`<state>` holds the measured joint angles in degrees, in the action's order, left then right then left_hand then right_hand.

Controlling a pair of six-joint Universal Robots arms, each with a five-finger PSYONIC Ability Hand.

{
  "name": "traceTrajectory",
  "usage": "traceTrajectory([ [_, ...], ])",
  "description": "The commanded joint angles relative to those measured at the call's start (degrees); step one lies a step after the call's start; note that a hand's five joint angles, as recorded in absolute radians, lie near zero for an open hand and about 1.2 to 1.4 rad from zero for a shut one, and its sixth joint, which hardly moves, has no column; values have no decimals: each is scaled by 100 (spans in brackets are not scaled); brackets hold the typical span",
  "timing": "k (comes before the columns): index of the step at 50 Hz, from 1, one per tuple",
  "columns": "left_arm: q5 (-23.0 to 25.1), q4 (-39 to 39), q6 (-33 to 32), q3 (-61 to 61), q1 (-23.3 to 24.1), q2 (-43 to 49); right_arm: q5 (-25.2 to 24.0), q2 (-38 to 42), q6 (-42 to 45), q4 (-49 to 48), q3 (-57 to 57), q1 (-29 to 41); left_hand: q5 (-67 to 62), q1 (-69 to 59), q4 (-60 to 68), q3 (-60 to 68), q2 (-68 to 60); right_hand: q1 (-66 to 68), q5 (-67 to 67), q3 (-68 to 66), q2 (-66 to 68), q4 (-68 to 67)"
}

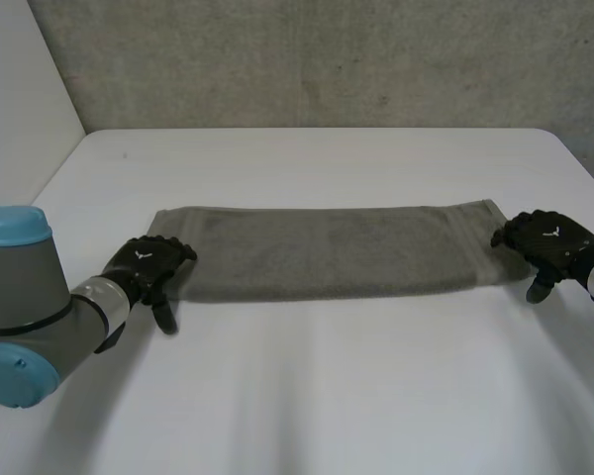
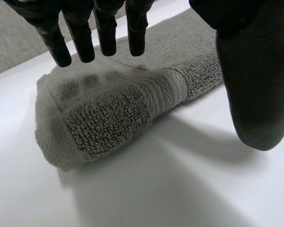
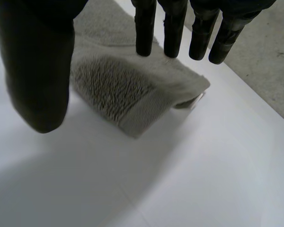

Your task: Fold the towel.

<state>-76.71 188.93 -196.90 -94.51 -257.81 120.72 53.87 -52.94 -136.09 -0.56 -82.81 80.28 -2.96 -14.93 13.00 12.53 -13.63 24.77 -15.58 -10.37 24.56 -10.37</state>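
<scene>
White table [image 1: 327, 396], rough grey concrete wall [image 1: 327, 59] behind, plain white panel [image 1: 20, 89] at left

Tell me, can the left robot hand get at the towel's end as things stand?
Probably yes. The left robot hand is open right at the towel's short end: fingers straight above the cloth, thumb over the bare table beside it, nothing between.

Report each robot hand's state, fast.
Left robot hand: open, above one end of the towel.
Right robot hand: open, above the other end.
</scene>
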Motion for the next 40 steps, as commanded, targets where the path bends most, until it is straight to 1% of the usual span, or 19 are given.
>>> traceTrajectory([
  [1, 15, 21, 3, -59, -6, -75, -70, 231, 109, -374, 37, -38, 296, 493, -300, -253, 363, 2059, -1977, 37, 2080, 37],
  [2, 15, 21, 3, -59, -6, -75, -61, 240, 117, -453, 55, -38, 296, 493, -300, -253, 363, 2464, -2383, 37, 2485, 37],
  [5, 15, 30, 12, -94, -15, -102, -61, 267, 109, -533, 72, -21, 296, 493, -300, -253, 363, 2687, -2605, 37, 2708, 37],
  [7, 15, 47, 12, -120, -15, -154, -52, 328, 91, -673, 81, -12, 296, 493, -300, -253, 363, 3790, -3709, 37, 3811, 37],
  [8, 15, 47, 12, -120, -15, -154, -52, 328, 91, -674, 81, -12, 296, 493, -300, -253, 363, 3797, -3716, 37, 3818, 37],
  [10, 15, 47, 12, -129, -15, -163, -44, 319, 82, -744, 90, -38, 296, 493, -300, -253, 363, 5514, -5432, 37, 5535, 37],
  [14, 15, 39, 12, -138, -15, -198, -44, 293, 100, -744, 99, -91, 296, 493, -300, -253, 363, 5523, -5442, 37, 5544, 37],
  [19, 15, 47, 12, -182, -32, -286, -35, 214, 126, -726, 116, -425, 296, 493, -300, -253, 363, 5523, -5442, 37, 5544, 37],
  [21, 15, 47, 12, -191, -33, -330, -52, 152, 144, -726, 143, -601, 296, 493, -300, -253, 363, 5523, -5442, 37, 5544, 37],
  [23, 15, 47, 20, -217, -41, -426, -35, -5, 161, -726, 309, -1003, 296, 493, -300, -253, 363, 5523, -5442, 37, 5544, 37],
  [24, 15, 47, 20, -217, -41, -427, -35, -6, 161, -726, 310, -1005, 296, 493, -300, -253, 363, 5523, -5442, 37, 5544, 37],
  [26, 15, 47, 20, -226, -50, -462, 0, -111, 240, -691, 659, -1285, 296, 493, -300, -253, 363, 5523, -5442, 37, 5544, 37],
  [32, 15, 56, 20, -270, -68, -541, 9, -349, 416, -595, 1030, -1295, 296, 493, -300, -253, 363, 5523, -5442, 37, 5544, 37],
  [34, 7, 56, 20, -279, -68, -558, 0, -655, 329, -481, 1039, -1016, 296, 493, -300, -253, 363, 5523, -5442, 37, 5544, 37],
  [35, 7, 56, 20, -279, -68, -559, 0, -656, 328, -480, 1039, -1014, 296, 493, -300, -253, 363, 5523, -5442, 37, 5544, 37],
  [37, 7, 56, 20, -279, -68, -559, -52, -919, 154, -436, 987, -87, 296, 493, -300, -253, 363, 5523, -5442, 37, 5544, 37],
  [38, 7, 56, 20, -279, -59, -559, -52, -920, 153, -436, 986, -82, 296, 493, -300, -253, 363, 5523, -5442, 37, 5544, 37],
  [39, 7, 56, 20, -287, -59, -567, -44, -981, 118, -436, 960, 344, 296, 493, -300, -253, 363, 5523, -5442, 37, 5544, 37],
  [40, 7, 56, 20, -287, -59, -567, -44, -981, 118, -436, 960, 348, 296, 493, -300, -253, 363, 5523, -5442, 37, 5544, 37],
])
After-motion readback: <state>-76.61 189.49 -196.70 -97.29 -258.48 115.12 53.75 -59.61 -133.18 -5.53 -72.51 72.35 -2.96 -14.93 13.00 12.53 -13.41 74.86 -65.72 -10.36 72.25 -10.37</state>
